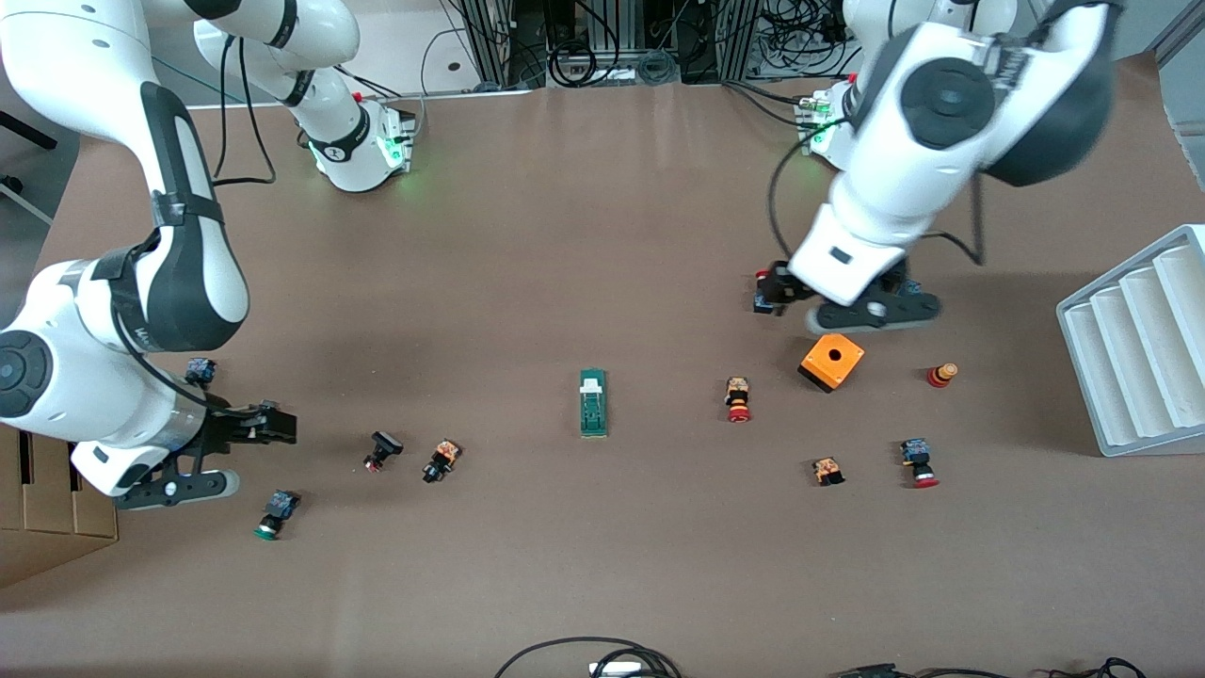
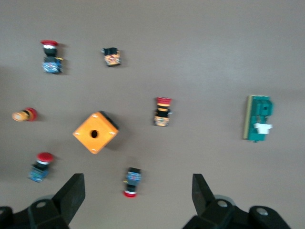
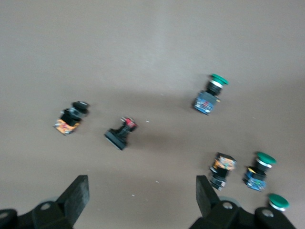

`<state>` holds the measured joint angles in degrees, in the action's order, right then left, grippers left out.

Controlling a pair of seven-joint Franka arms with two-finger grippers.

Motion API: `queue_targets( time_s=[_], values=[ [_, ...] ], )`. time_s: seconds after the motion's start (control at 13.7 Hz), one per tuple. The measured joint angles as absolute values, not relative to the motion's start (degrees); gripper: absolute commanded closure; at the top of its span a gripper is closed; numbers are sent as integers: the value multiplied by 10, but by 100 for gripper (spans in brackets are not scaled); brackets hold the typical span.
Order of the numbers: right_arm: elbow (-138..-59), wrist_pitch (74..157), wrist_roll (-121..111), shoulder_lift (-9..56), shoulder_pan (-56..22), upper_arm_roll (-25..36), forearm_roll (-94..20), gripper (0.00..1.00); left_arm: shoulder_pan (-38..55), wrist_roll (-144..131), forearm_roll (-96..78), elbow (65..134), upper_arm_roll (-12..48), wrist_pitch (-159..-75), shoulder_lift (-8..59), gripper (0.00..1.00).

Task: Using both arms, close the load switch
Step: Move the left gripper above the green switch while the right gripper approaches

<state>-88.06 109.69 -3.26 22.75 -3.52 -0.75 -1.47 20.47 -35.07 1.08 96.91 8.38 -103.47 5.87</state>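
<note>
The load switch (image 1: 593, 403), a narrow dark-green block with a white piece at one end, lies flat mid-table; the left wrist view shows it too (image 2: 258, 118). My left gripper (image 1: 861, 315) hangs open over the table at the left arm's end, just above the orange box (image 1: 831, 362). Its fingers (image 2: 71, 193) are wide apart with nothing held, and a red-capped button (image 2: 132, 182) lies on the table below them. My right gripper (image 1: 179, 476) hangs open and empty (image 3: 142, 191) over the right arm's end. The switch is out of the right wrist view.
Several push buttons lie scattered: one (image 1: 737, 399) beside the orange box, others (image 1: 918, 461) nearer the camera, and more (image 1: 441, 460) toward the right arm's end. A white ribbed rack (image 1: 1139, 348) stands at the left arm's table edge. Cardboard (image 1: 47, 499) sits beside the right arm.
</note>
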Motion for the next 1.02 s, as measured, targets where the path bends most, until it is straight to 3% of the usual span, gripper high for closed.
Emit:
queue_targets(
  time_s=[0.36, 1.02],
  values=[
    [-880, 1163, -38, 228, -58, -40, -28, 0, 287, -479, 100, 969, 85, -1071, 86, 1],
    [-881, 1276, -283, 258, -87, -41, -28, 0, 398, -691, 232, 970, 85, -1231, 179, 2]
  ],
)
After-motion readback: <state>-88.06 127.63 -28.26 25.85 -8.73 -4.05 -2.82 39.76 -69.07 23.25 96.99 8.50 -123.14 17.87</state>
